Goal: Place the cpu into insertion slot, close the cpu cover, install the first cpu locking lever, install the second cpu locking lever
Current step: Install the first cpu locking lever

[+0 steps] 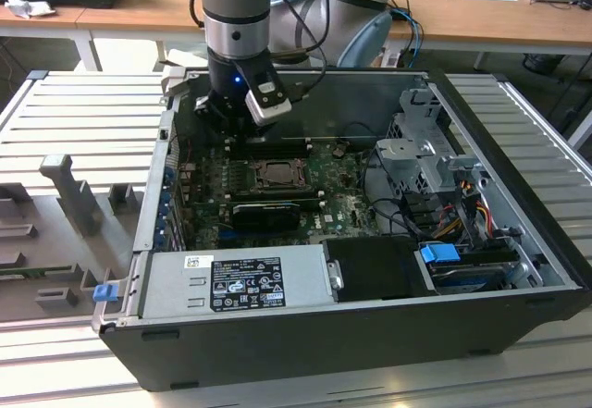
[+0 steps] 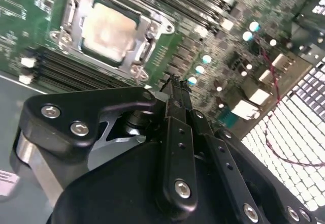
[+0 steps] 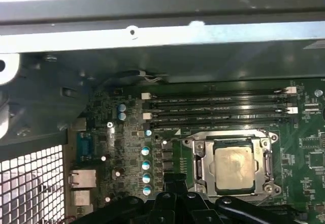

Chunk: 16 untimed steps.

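In the first wrist view you see the cpu (image 3: 233, 169) under the cpu cover (image 3: 203, 167). The exterior view sets the tool (image 1: 233, 121) at their 11 o'clock. You can tell that it is pressed together.

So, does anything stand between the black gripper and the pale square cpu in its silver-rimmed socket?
Nothing visible does. In the second wrist view the black gripper hangs above the green board beside the silver-rimmed insertion slot, with only air between them. The pale square cpu already lies in that slot.
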Each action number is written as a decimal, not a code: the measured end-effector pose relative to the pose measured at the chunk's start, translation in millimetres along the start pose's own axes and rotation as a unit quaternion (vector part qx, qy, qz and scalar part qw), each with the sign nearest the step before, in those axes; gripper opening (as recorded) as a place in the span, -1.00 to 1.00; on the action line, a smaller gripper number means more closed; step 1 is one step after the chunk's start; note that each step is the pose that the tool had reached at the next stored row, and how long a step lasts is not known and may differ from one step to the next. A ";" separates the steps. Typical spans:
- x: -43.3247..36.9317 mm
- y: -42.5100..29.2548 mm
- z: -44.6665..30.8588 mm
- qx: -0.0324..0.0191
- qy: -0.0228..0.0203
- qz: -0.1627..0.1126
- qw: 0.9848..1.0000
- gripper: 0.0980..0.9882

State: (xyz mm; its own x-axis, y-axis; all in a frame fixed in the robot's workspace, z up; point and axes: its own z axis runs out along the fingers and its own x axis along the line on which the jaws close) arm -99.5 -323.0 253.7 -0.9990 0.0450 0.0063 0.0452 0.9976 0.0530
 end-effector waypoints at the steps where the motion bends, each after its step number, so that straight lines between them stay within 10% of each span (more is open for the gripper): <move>1: 2.7 0.6 0.4 -0.001 0.000 0.000 1.000 -0.98; 16: 13.1 30.5 3.2 -0.004 0.000 0.000 1.000 -0.98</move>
State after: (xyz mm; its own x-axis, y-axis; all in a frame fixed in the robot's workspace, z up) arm -111.2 -291.8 252.3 -0.9990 0.0450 0.0067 0.0453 0.9971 0.0607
